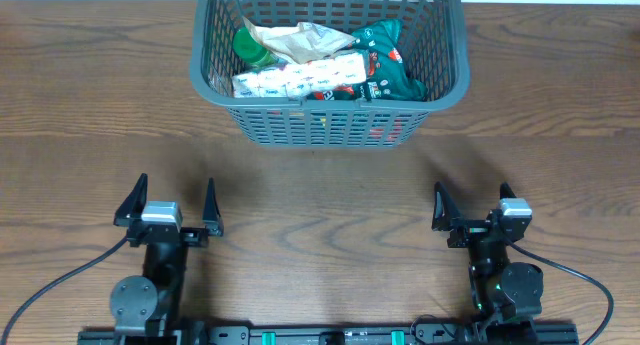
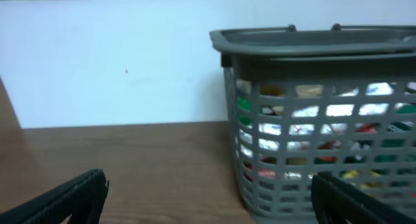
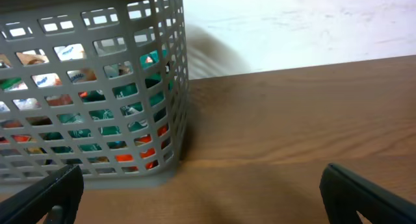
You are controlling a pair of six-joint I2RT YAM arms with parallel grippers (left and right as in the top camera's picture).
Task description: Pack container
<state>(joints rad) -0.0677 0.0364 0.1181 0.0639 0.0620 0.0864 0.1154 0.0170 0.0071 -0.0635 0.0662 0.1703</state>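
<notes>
The dark grey lattice basket point(image 1: 330, 120) stands at the far middle of the wooden table. It holds a white packet point(image 1: 300, 78), a crumpled tan wrapper point(image 1: 305, 40), a green bottle point(image 1: 250, 47) and a dark green printed pouch point(image 1: 385, 65). The basket also shows in the left wrist view point(image 2: 312, 62) and the right wrist view point(image 3: 97, 29), with coloured items behind its slots. My left gripper point(image 1: 168, 207) is open and empty near the front edge, well short of the basket. My right gripper point(image 1: 478, 207) is open and empty near the front right.
Bare wooden table point(image 1: 320, 200) lies between the grippers and the basket. A white wall point(image 2: 110, 62) stands behind the table. Black cables point(image 1: 50, 285) run from each gripper toward the front edge.
</notes>
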